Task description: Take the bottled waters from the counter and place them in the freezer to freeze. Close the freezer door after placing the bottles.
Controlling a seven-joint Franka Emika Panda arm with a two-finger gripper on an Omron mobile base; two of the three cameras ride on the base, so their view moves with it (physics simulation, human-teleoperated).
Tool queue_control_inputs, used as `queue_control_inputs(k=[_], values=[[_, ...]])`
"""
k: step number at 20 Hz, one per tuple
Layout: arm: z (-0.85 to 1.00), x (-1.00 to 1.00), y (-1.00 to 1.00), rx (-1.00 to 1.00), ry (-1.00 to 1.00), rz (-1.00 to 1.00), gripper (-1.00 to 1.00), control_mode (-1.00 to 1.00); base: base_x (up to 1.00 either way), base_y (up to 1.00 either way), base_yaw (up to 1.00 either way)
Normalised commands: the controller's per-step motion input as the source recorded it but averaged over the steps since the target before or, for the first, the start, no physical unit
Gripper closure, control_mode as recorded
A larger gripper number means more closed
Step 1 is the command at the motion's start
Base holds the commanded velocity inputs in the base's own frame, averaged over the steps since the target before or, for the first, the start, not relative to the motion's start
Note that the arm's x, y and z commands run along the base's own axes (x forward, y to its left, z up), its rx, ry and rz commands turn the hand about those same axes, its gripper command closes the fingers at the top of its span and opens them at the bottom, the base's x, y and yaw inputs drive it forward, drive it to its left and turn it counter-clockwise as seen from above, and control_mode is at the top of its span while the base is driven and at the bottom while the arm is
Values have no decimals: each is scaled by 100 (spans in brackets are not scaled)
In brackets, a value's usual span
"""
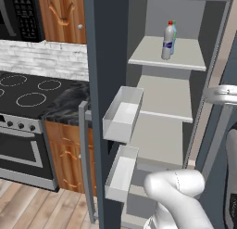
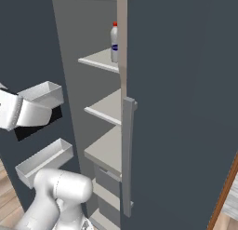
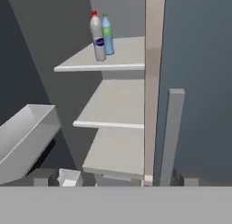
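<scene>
Both bottles are standing upright on the top shelf (image 1: pixel 185 54) of the freezer (image 1: pixel 157 130), side by side and touching or nearly so. The red-capped bottle (image 1: pixel 168 41) is sitting in front, toward the shelf's front edge; the green-capped bottle (image 3: pixel 107 35) is standing just behind it, partly hidden by it in the left base view. In the right base view the red-capped bottle (image 2: pixel 114 42) is peeking out from behind the pale edge strip of the freezer's side wall. In the hand view the red-capped bottle (image 3: pixel 97 37) is showing its bluish-purple label, and both are resting near the left half of the shelf, back from its front lip.

The freezer door (image 1: pixel 104 61) is standing open, swung out to the left, with two white bins (image 1: pixel 121 116) hanging on its inner side and its long grey handle (image 1: pixel 85 158) running down its outer edge. The two shelves below the top one are lying bare.

The gripper (image 3: pixel 113 177) is hanging in front of the freezer, at about the height of the bottles and apart from them, with its dark fingertips (image 3: pixel 45 177) spread wide and nothing between them.

To the left of the door, the black marble counter (image 1: pixel 69 105) is sitting beside the stovetop (image 1: pixel 28 91), over wooden cabinets (image 1: pixel 69 154).
</scene>
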Motion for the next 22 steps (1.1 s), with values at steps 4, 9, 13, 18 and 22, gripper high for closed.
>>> queue_control_inputs(k=[4,9,13,18,22], values=[[-26,-55,26,0,28,2,-100,-100,0,0,0],[-22,-12,23,0,21,7,-100,-100,0,0,0],[-29,0,6,4,23,12,-100,-100,0,0,0],[-62,4,0,1,18,12,-100,-100,0,0,0],[-64,9,0,0,15,10,-100,-100,0,0,0]])
